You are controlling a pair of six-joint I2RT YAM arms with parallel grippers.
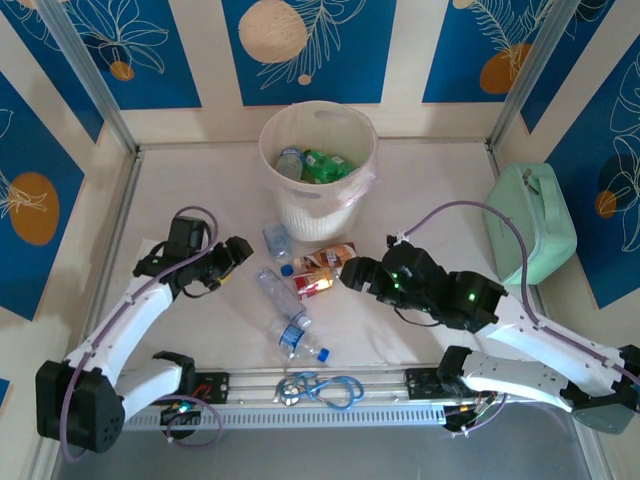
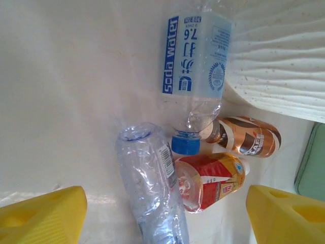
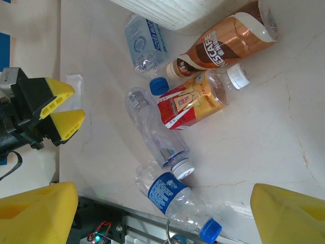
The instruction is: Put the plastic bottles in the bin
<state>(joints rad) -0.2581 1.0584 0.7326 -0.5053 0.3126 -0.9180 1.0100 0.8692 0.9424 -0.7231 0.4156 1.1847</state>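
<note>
Left tool [image 1: 238, 252] is hovering with fingers apart, a crumpled clear plastic bottle [image 2: 152, 183] lying just ahead; right tool [image 1: 352, 272] is hovering wide apart near a red-labelled plastic bottle [image 3: 188, 101]

Robot test cell: white table [image 1: 200, 190] inside blue leaf-print panels [image 1: 330, 60], aluminium posts [image 1: 88, 78], arms [image 1: 130, 320] on a rail [image 1: 380, 385].

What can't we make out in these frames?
- Top view: the bin wall hides any bottles below the green bottle.
- Left wrist view: soda water bottle base cut by the top edge.
- Top view: nearest clear bottle, label too small to read.
</note>
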